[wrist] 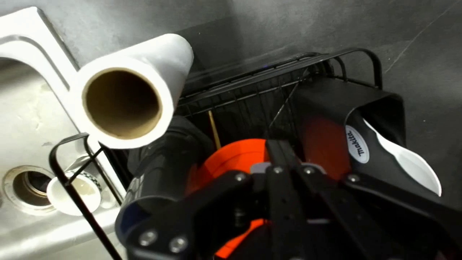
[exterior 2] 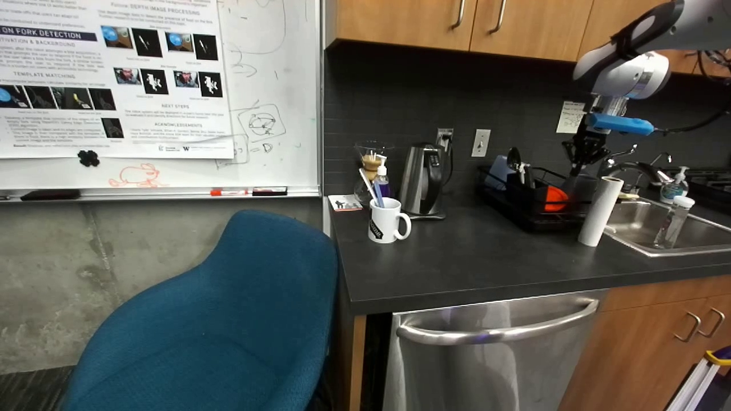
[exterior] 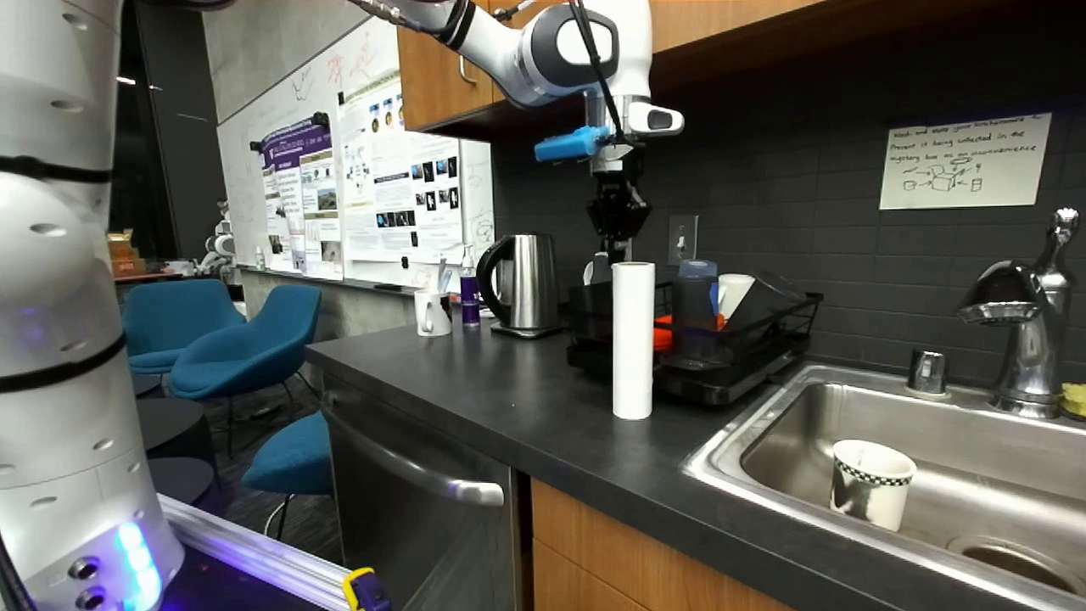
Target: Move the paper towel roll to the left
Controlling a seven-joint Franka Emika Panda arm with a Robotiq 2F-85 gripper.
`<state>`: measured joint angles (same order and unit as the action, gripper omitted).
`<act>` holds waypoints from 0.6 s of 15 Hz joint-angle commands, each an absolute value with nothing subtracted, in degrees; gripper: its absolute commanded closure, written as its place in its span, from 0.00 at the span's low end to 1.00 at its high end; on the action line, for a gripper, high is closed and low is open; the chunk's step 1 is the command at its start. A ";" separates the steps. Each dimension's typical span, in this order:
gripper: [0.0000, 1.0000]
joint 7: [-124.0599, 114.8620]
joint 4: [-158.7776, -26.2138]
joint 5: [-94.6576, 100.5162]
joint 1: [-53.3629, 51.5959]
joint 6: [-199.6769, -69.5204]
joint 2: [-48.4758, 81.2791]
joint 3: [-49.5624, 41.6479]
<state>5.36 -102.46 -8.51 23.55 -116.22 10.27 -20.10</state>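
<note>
Paper towel roll (exterior: 634, 339) near sink rim (exterior: 719, 456); open counter (exterior 2: 485, 254) toward mug (exterior 2: 384, 222).

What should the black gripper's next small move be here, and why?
I'd probably ease the black gripper sideways from above the black wire dish rack toward the tall white paper towel roll. The gripper is shut with nothing visible in its grip, and the roll stands upright on the dark countertop, outside the rack.
</note>
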 commanded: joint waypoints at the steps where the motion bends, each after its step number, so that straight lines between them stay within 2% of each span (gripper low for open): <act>1: 1.00 7.49 -100.44 -9.49 24.89 -114.73 10.18 -20.36; 9: 1.00 10.14 -101.05 -8.41 26.08 -114.72 9.01 -21.48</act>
<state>8.38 -101.01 -8.47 25.37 -116.08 10.01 -21.22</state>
